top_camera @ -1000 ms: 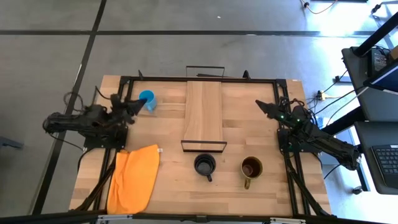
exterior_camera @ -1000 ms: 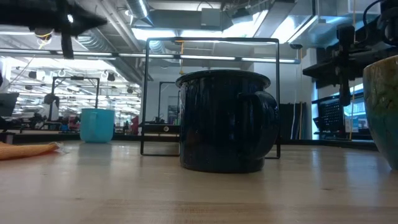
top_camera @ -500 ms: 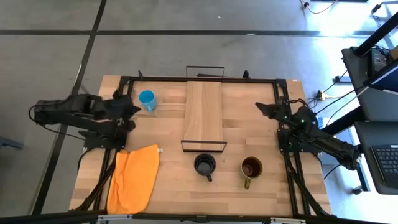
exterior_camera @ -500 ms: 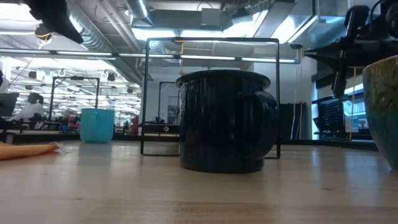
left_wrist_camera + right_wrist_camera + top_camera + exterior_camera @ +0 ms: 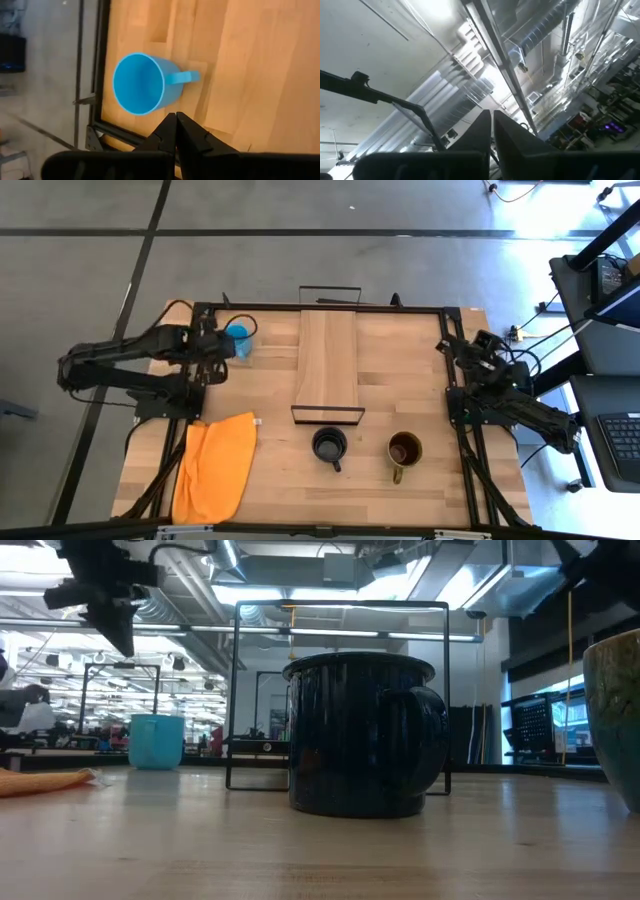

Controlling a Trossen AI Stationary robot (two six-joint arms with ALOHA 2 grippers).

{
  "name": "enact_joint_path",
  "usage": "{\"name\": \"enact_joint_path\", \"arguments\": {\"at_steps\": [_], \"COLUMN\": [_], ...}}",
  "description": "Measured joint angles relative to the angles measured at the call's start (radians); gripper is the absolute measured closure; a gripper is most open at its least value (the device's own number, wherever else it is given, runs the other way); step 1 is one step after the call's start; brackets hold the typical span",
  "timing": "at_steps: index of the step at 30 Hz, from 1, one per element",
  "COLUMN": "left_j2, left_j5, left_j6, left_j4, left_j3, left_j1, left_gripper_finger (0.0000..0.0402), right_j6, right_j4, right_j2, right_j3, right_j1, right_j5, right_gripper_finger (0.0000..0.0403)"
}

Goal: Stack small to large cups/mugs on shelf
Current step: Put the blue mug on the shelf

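Observation:
The small light-blue cup point(image 5: 238, 340) point(image 5: 142, 84) point(image 5: 157, 741) stands upright on the tabletop near the far left corner. My left gripper point(image 5: 176, 116) point(image 5: 126, 648) point(image 5: 222, 348) hangs above it on its left side, pointing down, fingers shut, touching nothing. The black cup point(image 5: 329, 444) point(image 5: 365, 735) and the olive-yellow cup point(image 5: 404, 449) point(image 5: 615, 720) stand near the table's near edge. The shelf point(image 5: 328, 360) lies across the middle of the table. My right gripper point(image 5: 490, 114) point(image 5: 447, 345) is shut at the right edge, pointing up at the ceiling.
An orange cloth point(image 5: 215, 465) point(image 5: 40, 780) lies at the near left. The shelf's black wire frame point(image 5: 340, 605) stands upright behind the black cup. A black metal frame point(image 5: 320, 307) runs around the tabletop. Bare wood lies between the shelf and the blue cup.
My left gripper has come down and tipped from level to pointing down beside the blue cup. My right gripper has pulled back toward the table's right edge and tipped upward. None of the cups has moved.

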State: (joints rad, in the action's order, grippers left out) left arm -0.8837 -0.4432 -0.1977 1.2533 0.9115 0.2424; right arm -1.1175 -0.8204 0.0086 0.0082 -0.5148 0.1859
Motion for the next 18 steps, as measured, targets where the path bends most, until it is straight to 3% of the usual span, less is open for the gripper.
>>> {"name": "enact_joint_path", "arguments": {"at_steps": [7,12,18], "left_j2": [-0.014,-0.078,-0.164], "left_j5": [0.137,0.149,0.175], "left_j6": [-0.158,-0.343,-0.491], "left_j4": [-0.014,-0.028,-0.195], "left_j3": [0.0,0.0,0.0], "left_j1": [0.199,0.326,0.412], "left_gripper_finger": [0.0362,0.0314,0.0252], "right_j6": [0.002,-0.024,-0.06], "right_j4": [0.03,0.03,0.03], "right_j2": [0.0,0.0,0.0], "right_j3": [0.0,0.0,0.0], "right_j1": [0.0,0.0,0.0], "right_j5": [0.004,0.05,0.078], "right_gripper_finger": [0.0379,0.0379,0.0379]}}
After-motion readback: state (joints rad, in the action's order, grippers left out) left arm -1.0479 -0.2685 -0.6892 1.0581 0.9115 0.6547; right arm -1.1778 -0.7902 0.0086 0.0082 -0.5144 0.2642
